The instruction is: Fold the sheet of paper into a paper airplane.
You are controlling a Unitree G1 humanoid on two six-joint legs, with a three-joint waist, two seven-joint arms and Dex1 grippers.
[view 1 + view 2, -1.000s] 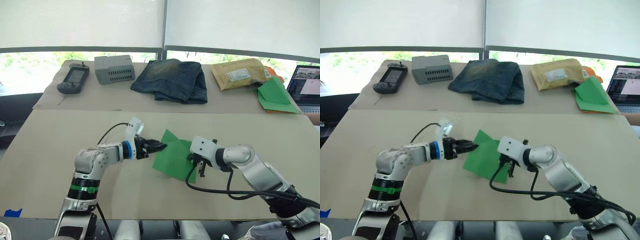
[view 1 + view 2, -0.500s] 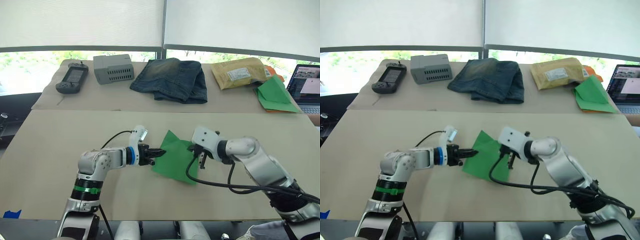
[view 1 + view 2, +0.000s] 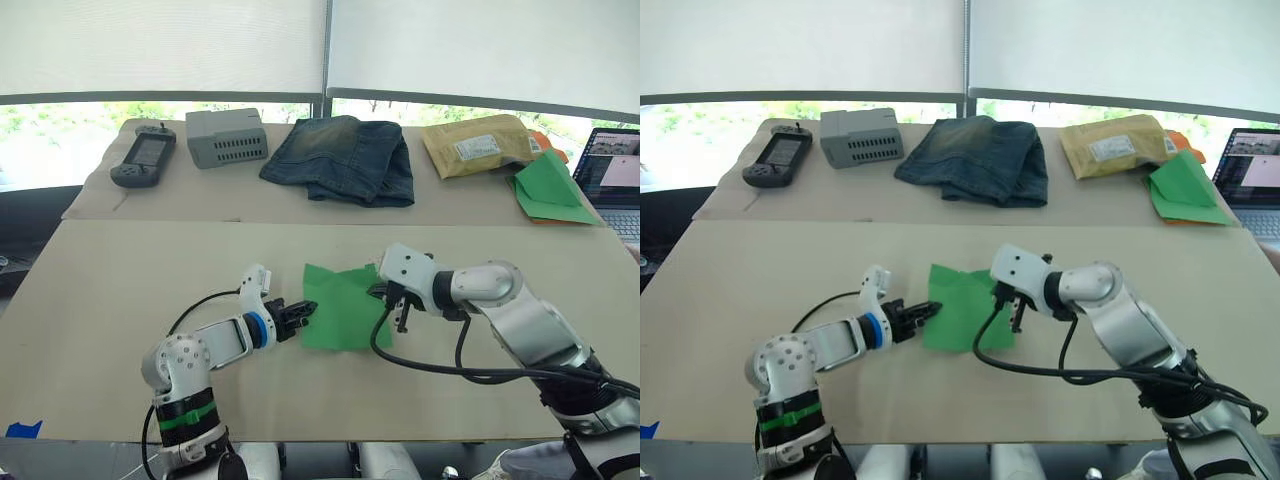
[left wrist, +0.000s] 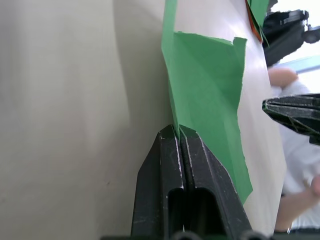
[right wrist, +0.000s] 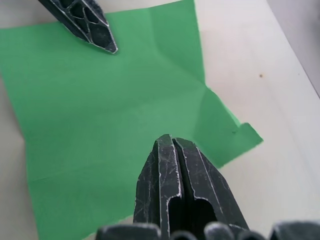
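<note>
Holding the sheet of paper (image 3: 338,306), squarish and barely creased, flat mid-worktop (image 3: 120,290).

Your left claw (image 3: 303,309) is clamped on the sheet's left edge; your right claw (image 3: 1015,318), fingers pressed together and gripping nothing, stands at the right edge. Risk, as a judgement: pull leftward while the right tip pins the paper and the thin sheet may tear or crumple; lift unpinned and it may swing.
</note>
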